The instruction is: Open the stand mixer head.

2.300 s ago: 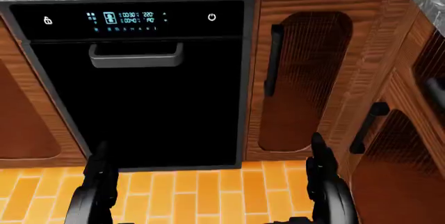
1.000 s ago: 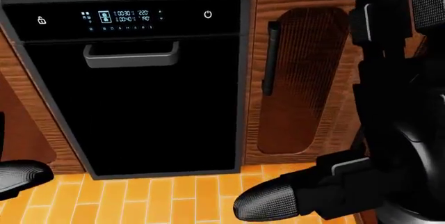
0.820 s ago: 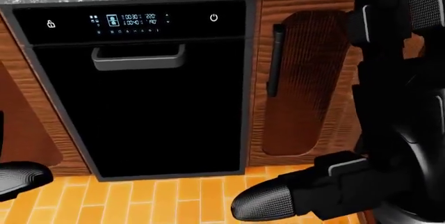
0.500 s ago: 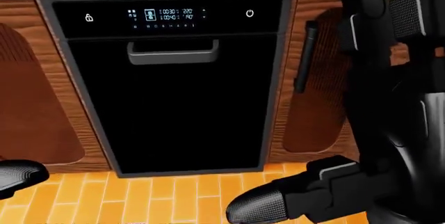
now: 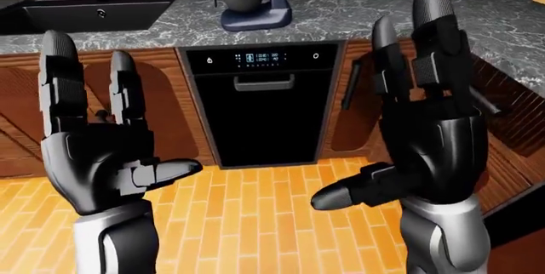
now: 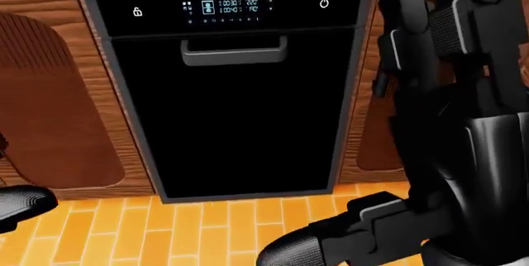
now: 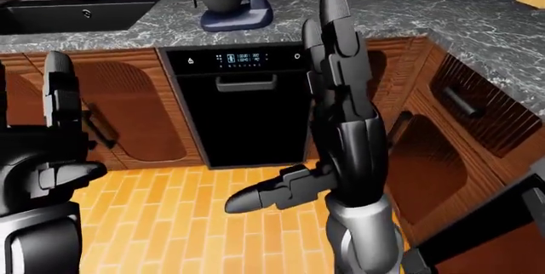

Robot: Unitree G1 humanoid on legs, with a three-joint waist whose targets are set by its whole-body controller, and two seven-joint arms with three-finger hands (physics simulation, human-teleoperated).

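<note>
The stand mixer (image 5: 252, 1), dark blue with a steel bowl, stands on the grey marble counter (image 5: 340, 12) at the top of the left-eye view. The picture's top edge cuts off its head. Both my hands are raised near the camera, far short of the mixer, palms away from me and fingers pointing up. My left hand (image 5: 119, 98) is open and holds nothing. My right hand (image 5: 388, 82) is open too, thumb sticking out to the left. In the head view the right hand (image 6: 451, 130) fills the right side.
A black dishwasher (image 6: 231, 92) with a lit panel sits under the counter below the mixer. Wooden cabinet doors (image 5: 370, 95) flank it. A black sink (image 5: 85, 11) is at the top left. The counter turns a corner on the right (image 7: 485, 38). The floor (image 5: 255, 223) is orange tile.
Both hands have risen from low by the floor to in front of the camera. The camera has shifted, so the dishwasher sits further right in the head view.
</note>
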